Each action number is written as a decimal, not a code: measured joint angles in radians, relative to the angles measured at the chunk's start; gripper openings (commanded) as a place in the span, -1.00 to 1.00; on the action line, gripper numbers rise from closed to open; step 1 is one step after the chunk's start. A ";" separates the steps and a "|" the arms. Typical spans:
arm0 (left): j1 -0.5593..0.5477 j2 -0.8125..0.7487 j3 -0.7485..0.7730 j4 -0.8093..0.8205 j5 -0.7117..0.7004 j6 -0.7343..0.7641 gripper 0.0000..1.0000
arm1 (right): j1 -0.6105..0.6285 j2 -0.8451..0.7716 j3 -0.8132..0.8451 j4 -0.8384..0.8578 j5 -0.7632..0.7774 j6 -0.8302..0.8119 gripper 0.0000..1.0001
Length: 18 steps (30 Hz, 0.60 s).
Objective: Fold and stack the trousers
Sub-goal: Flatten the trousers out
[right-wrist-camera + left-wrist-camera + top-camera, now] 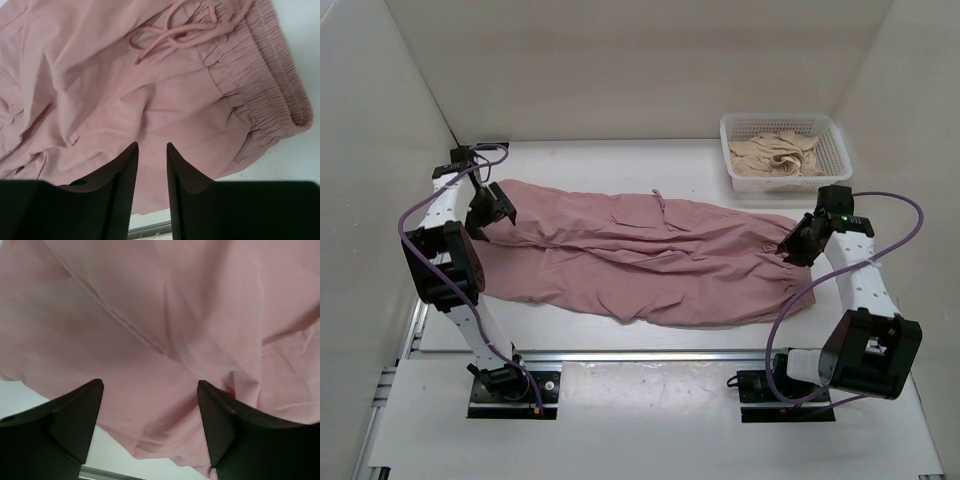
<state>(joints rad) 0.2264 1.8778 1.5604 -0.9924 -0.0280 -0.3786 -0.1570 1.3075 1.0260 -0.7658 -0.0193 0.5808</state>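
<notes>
No legible text, label, brand mark, number or sign in any of the three views.
</notes>
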 measured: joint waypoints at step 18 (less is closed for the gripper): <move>-0.017 0.376 0.669 0.013 0.011 -0.065 0.34 | 0.000 -0.035 -0.020 -0.002 -0.056 -0.033 -0.29</move>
<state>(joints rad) 0.2092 2.2539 2.2295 -0.9794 -0.0170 -0.4438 -0.1570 1.2728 1.0058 -0.7673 -0.0750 0.5476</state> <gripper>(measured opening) 0.649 0.353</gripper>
